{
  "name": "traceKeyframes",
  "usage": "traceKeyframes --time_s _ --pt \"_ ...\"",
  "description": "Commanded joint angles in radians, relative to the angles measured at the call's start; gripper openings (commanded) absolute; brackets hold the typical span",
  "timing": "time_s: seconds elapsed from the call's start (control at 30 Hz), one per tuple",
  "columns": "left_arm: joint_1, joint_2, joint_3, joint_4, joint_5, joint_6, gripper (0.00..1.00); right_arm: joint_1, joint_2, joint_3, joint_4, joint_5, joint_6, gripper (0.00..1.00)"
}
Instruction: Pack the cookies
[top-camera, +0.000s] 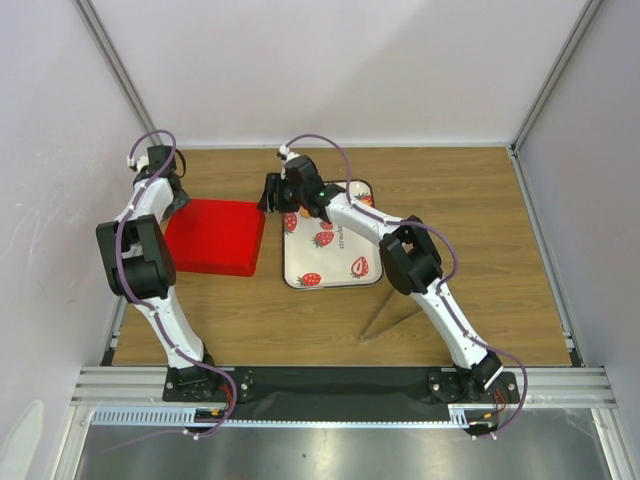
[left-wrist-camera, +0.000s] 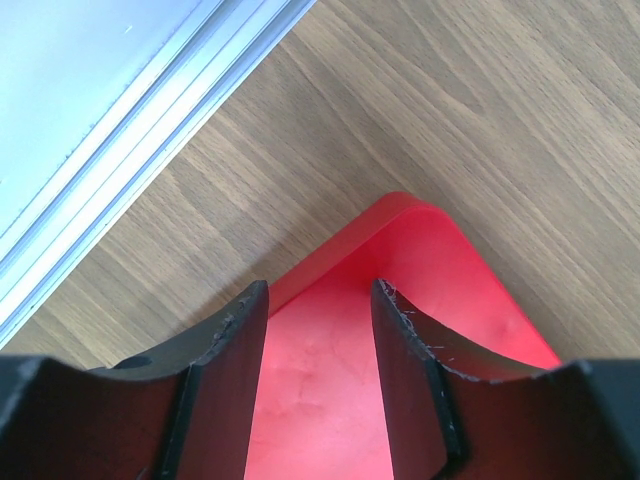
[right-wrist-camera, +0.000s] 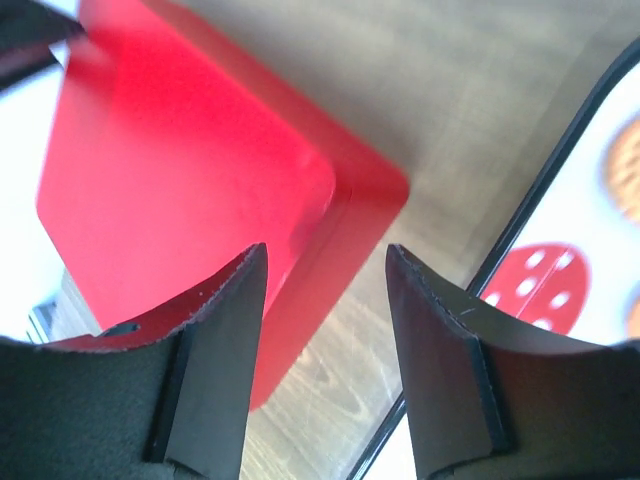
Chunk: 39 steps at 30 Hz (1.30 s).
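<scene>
The red box (top-camera: 215, 235) lies shut on the table's left side. My left gripper (top-camera: 176, 196) is open over its far left corner, with the red lid between the fingers in the left wrist view (left-wrist-camera: 320, 300). My right gripper (top-camera: 268, 194) is open and empty at the box's far right corner (right-wrist-camera: 180, 150), above the gap to the tray. Orange cookies (top-camera: 291, 222) lie on the tray's far end, mostly hidden by the right arm. One shows at the right wrist view's edge (right-wrist-camera: 626, 165).
The white tray (top-camera: 335, 262) with strawberry prints and a black rim (right-wrist-camera: 540, 190) sits right of the box. A metal frame rail (left-wrist-camera: 130, 150) runs along the table's left edge, close to the left gripper. Bare wood lies right of the tray.
</scene>
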Motion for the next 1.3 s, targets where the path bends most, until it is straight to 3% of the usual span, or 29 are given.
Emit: traceKeyframes --time_s 0.0,0.2,0.67,0.8,0.9,1.1,1.27 --pt "-0.018 0.103 -0.064 -0.198 0.064 0.045 0.52 -0.007 0.057 0.115 -0.017 0.035 0.013 0.56" --pt "-0.018 0.108 -0.061 -0.198 0.076 0.042 0.51 0.008 0.155 0.237 -0.103 0.035 0.000 0.54" --pt "-0.021 0.080 -0.100 -0.153 0.144 0.016 0.54 -0.008 0.155 0.225 -0.155 0.028 -0.029 0.37" --pt "-0.009 0.021 -0.104 -0.098 0.181 0.007 0.69 -0.015 0.088 0.095 -0.041 0.015 -0.027 0.45" --pt "0.023 -0.062 -0.098 -0.046 0.237 -0.013 0.74 -0.028 0.086 0.099 -0.002 -0.029 -0.029 0.48" --pt "0.065 -0.266 -0.109 0.009 0.202 -0.023 0.76 -0.056 0.065 0.106 0.082 -0.078 -0.010 0.53" --pt "0.094 -0.452 -0.268 0.035 0.158 -0.099 0.72 -0.062 0.023 0.093 0.127 -0.094 0.004 0.55"
